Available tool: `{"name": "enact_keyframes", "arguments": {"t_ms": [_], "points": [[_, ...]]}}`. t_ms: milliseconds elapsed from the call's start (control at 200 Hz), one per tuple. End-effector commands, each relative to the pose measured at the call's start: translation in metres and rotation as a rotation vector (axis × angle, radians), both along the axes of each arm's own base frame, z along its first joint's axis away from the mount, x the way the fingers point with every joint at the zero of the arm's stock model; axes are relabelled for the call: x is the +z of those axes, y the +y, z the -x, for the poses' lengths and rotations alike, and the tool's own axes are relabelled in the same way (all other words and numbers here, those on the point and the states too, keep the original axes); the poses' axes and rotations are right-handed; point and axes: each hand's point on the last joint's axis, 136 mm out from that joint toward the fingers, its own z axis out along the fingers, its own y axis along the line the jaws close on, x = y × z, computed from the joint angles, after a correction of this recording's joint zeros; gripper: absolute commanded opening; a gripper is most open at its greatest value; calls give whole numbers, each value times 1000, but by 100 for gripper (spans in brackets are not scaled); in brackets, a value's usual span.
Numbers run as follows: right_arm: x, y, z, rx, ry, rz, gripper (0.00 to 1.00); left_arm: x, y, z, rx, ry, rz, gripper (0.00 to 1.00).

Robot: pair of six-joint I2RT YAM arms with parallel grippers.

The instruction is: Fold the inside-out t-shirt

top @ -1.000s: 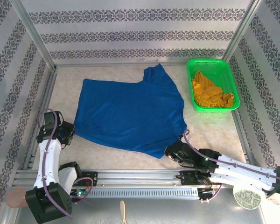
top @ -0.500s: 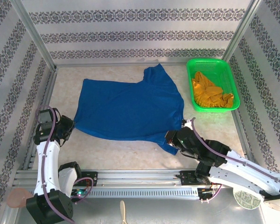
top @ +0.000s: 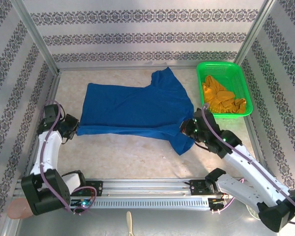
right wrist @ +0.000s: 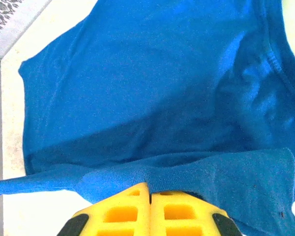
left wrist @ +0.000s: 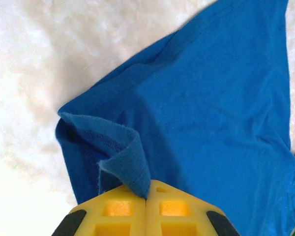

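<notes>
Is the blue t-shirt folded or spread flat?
Partly folded: the left hand and right hand pinch near corners of the t-shirt, hem lifted over the flat rest.

The t-shirt is plain royal blue all over, with no print. The mesh basket is bright green and the garment mustard yellow. The table is cream with faint marbling. The walls are white with grey floral bands. The left claw and right claw are yellow, cornered in black.
</notes>
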Motion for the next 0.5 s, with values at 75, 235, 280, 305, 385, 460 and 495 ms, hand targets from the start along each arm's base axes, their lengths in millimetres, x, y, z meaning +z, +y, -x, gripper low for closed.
{"name": "enact_keyframes", "arguments": {"t_ms": [75,235,280,305,385,460,495], "points": [[12,16,-22,105,-31,13,0,7,12,-35,-46,-73,-29,0],[-1,20,-34,121,-3,36,0,-1,8,-56,-88,-75,19,0],[-5,20,-38,121,6,44,0,-1,7,-61,-100,-73,20,0],[-6,20,-40,120,6,47,0,-2,7,-64,-107,-71,18,0],[-10,18,-46,116,11,64,0,-6,5,-71,-125,-53,17,0],[-12,16,-54,109,13,73,0,-10,4,-78,-137,-45,18,0],[-13,15,-58,104,15,78,0,-12,3,-82,-144,-43,20,0]]}}
